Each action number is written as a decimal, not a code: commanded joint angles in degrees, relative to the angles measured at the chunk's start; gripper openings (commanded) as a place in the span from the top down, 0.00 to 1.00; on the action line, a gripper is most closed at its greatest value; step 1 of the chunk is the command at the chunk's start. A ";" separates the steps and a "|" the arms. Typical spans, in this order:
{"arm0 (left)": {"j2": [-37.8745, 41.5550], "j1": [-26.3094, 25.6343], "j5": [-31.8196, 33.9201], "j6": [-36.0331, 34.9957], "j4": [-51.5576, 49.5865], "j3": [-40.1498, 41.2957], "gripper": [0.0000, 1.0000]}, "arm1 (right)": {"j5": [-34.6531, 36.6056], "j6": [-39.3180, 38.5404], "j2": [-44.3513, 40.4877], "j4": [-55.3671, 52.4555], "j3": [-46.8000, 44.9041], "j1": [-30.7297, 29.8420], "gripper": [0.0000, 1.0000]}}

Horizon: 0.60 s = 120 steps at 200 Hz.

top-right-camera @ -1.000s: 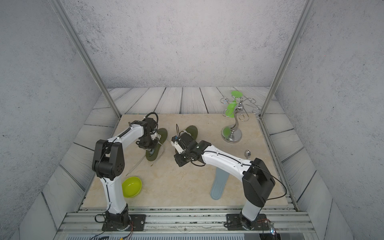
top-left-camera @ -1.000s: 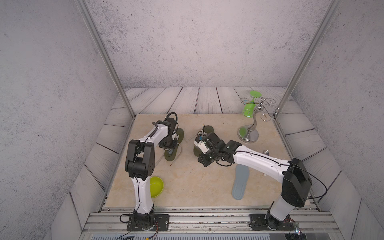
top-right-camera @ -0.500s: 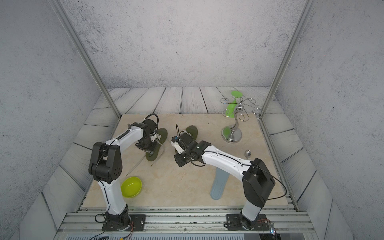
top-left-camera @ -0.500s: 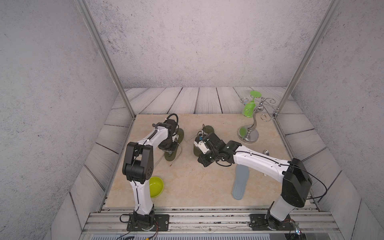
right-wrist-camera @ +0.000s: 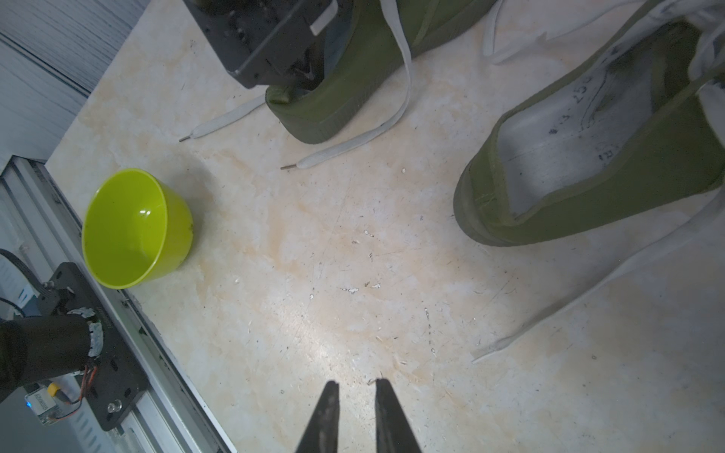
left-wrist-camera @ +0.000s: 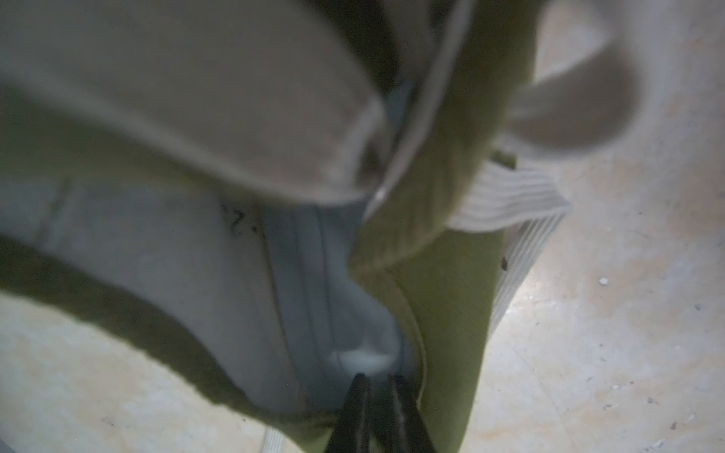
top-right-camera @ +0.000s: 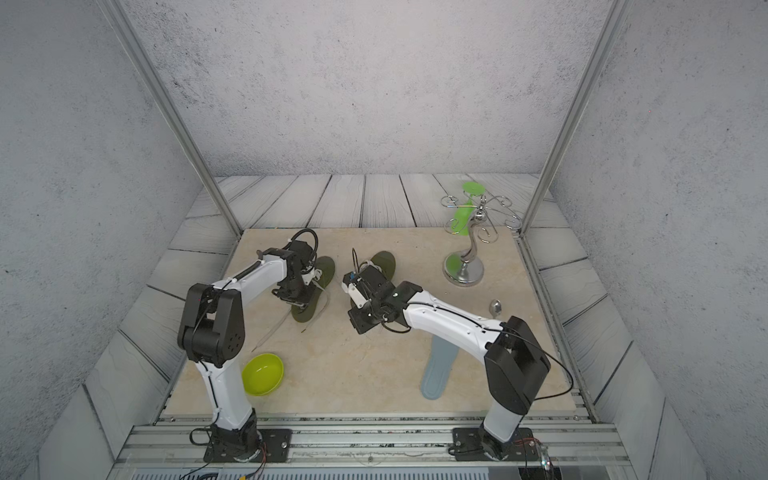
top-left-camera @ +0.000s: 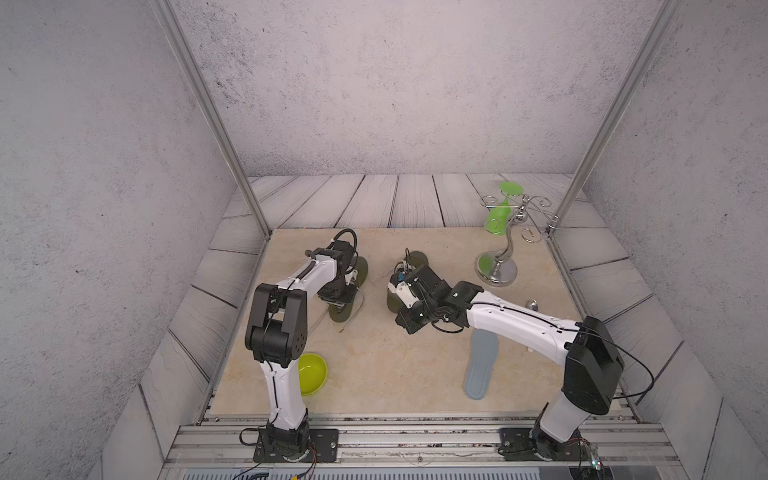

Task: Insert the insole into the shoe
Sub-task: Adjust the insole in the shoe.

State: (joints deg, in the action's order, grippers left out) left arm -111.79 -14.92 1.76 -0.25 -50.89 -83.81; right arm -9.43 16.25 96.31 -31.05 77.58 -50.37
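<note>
Left gripper [left-wrist-camera: 376, 386] reaches into the heel of a green shoe [left-wrist-camera: 451, 313], jaws a narrow gap apart at the blue-grey insole [left-wrist-camera: 310, 282] tucked inside. Right gripper [right-wrist-camera: 356, 386] hovers above the table [right-wrist-camera: 353, 255], jaws slightly spread and empty, near the other shoe [right-wrist-camera: 667, 157]. A second insole [top-left-camera: 480, 361] lies beneath the right arm.

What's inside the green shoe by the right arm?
The shoe shows a pale lining with printed marks; its toe end is hidden under the tongue.
</note>
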 commanded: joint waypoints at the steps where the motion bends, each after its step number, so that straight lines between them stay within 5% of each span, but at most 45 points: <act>1: 1.26 -0.38 0.96 -1.33 -2.46 1.81 0.85 | -0.32 -0.35 -0.95 -0.21 0.99 0.35 0.80; 37: 1.05 -0.29 0.90 -0.05 3.00 3.72 0.85 | -0.07 -0.34 -1.45 -0.36 0.39 0.35 0.80; 120: 3.18 1.56 -14.68 0.60 4.64 2.95 0.84 | 0.08 -0.30 -2.38 -0.16 -0.69 0.62 0.80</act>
State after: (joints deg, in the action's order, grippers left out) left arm -111.70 -13.69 -7.77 0.45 -45.04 -80.73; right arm -9.34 16.23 96.31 -31.03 77.28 -50.00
